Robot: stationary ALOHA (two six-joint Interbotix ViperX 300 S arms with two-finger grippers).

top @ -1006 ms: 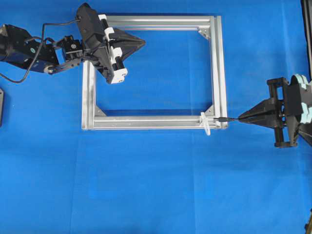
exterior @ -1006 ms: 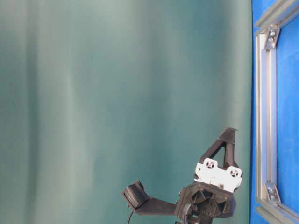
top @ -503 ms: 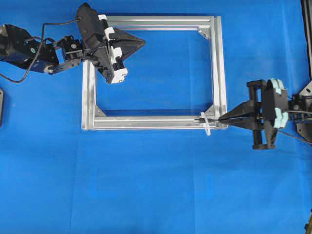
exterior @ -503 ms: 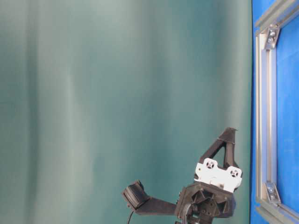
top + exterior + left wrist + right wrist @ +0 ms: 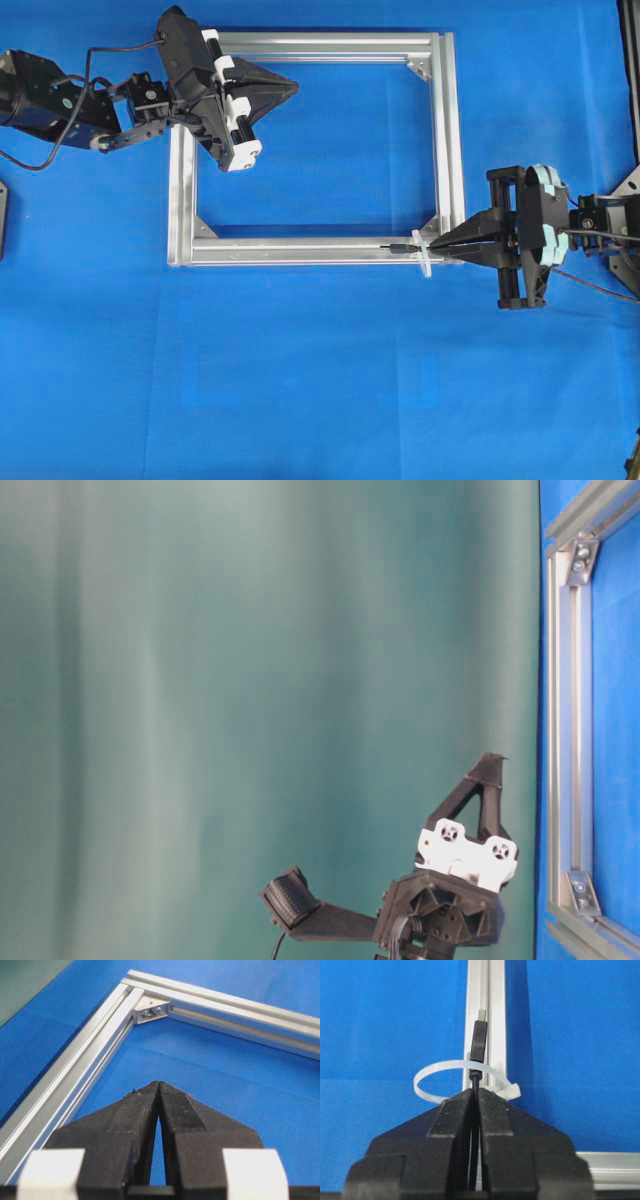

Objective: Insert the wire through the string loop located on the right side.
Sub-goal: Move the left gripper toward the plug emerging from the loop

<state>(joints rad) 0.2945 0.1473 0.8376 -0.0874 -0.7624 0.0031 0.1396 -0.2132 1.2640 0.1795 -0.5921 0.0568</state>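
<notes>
The right gripper (image 5: 448, 243) was seen closed on the wire (image 5: 478, 1046), its two black fingers (image 5: 454, 1110) pressed together with the thin cable pinched between them just behind the plug. In the right wrist view the plug was shown reaching forward past the fingertips, through the whitish string loop (image 5: 440, 1071) and along the silver aluminium frame (image 5: 300, 250), with the plug's metal tip lying beyond the far arc of the loop. That the plug passed inside the loop and not only above it could be told from that view. In the overhead view the loop (image 5: 424, 255) was found at the right end of the frame's near bar, beside the lower right corner, and the plug tip was seen just left of it on the bar. The left gripper (image 5: 158, 1085) was held shut and empty, its fingers touching at the tips, above the blue table cover (image 5: 320, 380) inside the frame's upper left corner.
</notes>
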